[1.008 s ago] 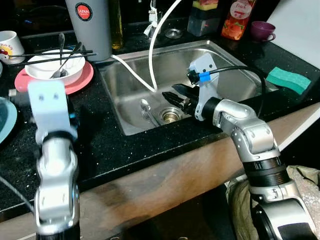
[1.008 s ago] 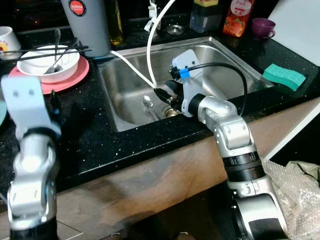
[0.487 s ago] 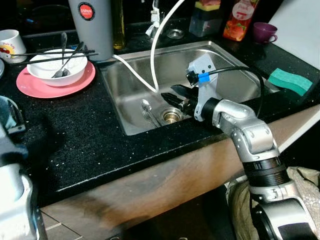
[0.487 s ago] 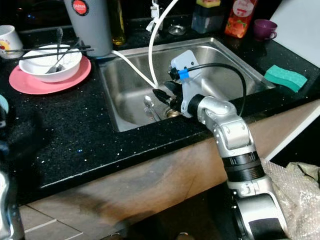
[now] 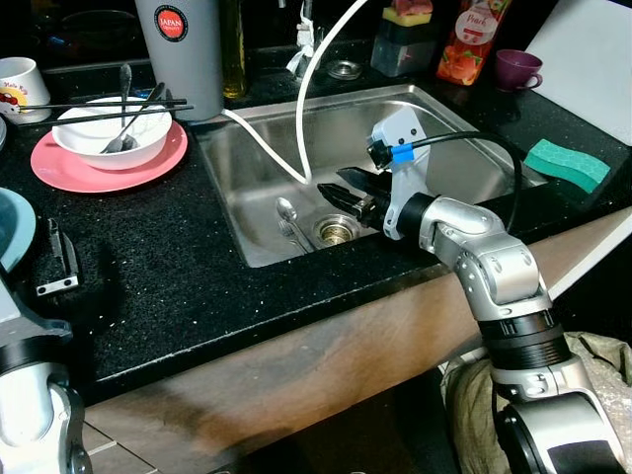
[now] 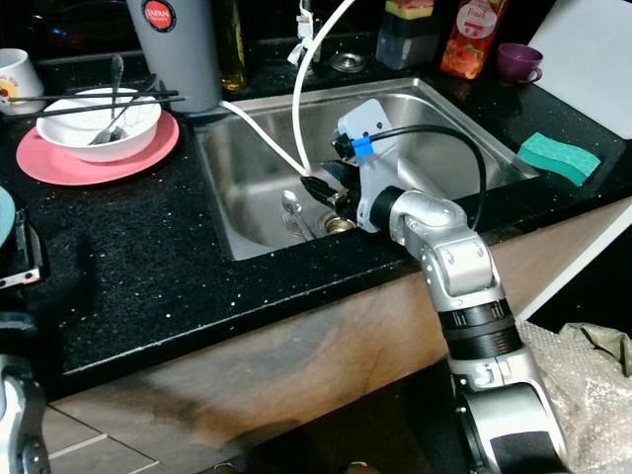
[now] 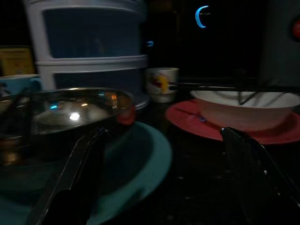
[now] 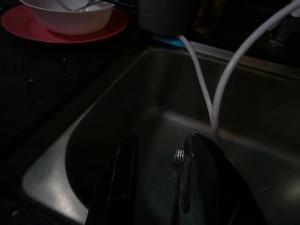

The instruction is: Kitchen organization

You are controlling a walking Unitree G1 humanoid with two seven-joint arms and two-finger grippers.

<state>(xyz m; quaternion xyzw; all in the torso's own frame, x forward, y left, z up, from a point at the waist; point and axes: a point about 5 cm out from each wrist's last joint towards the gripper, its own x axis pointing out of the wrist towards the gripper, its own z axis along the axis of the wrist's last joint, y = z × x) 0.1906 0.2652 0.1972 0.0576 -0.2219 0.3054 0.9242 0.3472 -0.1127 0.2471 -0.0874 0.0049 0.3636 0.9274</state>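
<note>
Black fingers of the right gripper [image 5: 331,191] are held narrowly parted, empty, above the steel sink [image 5: 247,158]. Just beside them a shiny metal spoon [image 5: 286,216] is seen lying on the basin floor by the drain [image 5: 337,230]. The left gripper [image 7: 164,187] is spread wide near a teal plate [image 7: 140,164].

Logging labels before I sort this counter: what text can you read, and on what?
"JAPAN": red round badge on the grey tumbler; the smaller line beneath is too small to read.
Red juice bottle: label lettering blurred, unreadable.
White mug: a printed picture, no legible words.
</note>
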